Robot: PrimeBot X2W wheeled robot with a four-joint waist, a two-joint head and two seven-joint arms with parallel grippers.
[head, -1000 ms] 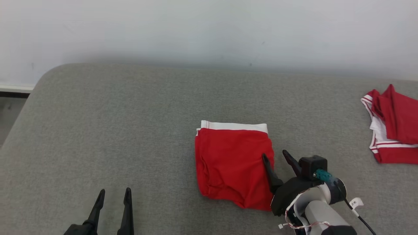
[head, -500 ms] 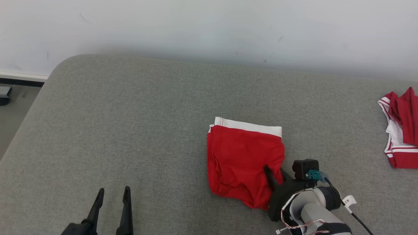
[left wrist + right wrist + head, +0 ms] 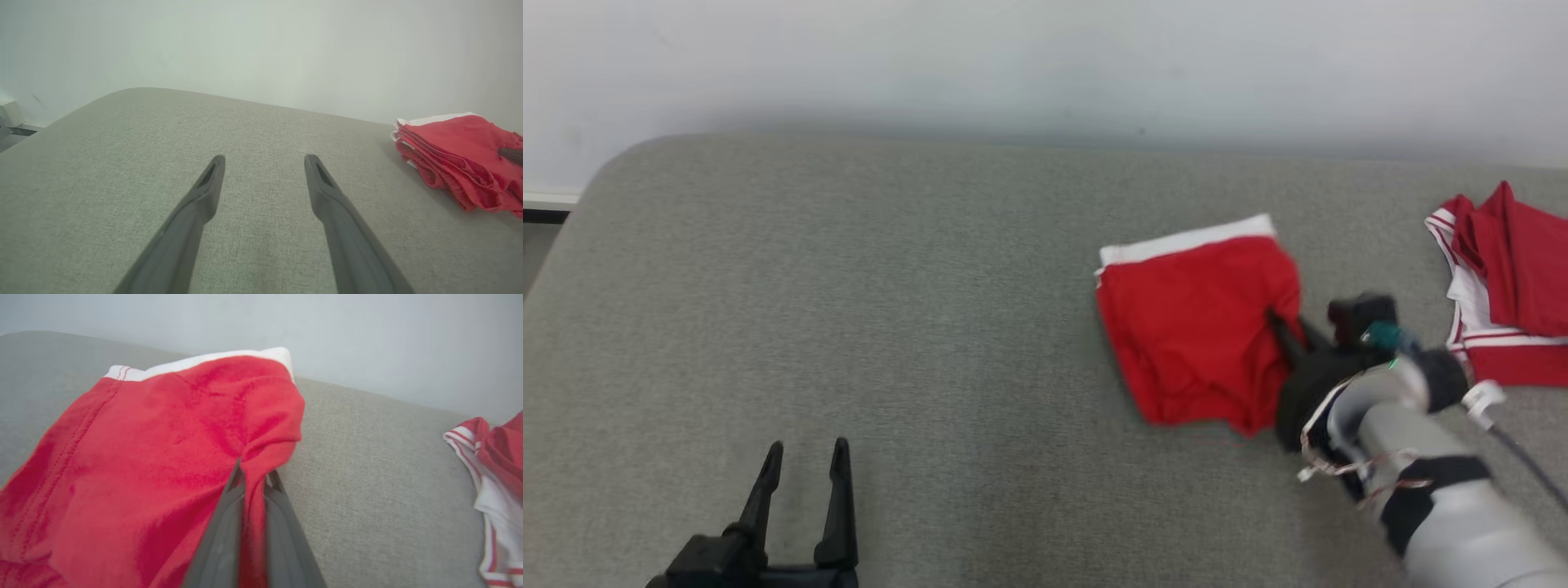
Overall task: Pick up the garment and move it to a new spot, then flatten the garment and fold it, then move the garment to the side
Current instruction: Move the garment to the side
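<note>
One folded red cloth garment (image 3: 1192, 327), clamped by the right gripper (image 3: 254, 475); left gripper (image 3: 805, 457) gapes empty near front edge of grey fabric surface (image 3: 849, 286).

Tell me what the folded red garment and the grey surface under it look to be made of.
The folded red garment: soft matt knit, likely cotton jersey; it wrinkles and shows stitched seams, with a white elastic-looking waistband. The grey surface: woven upholstery cloth, matt, with a fine heathered grain; probably padded, given its rounded corner.
</note>
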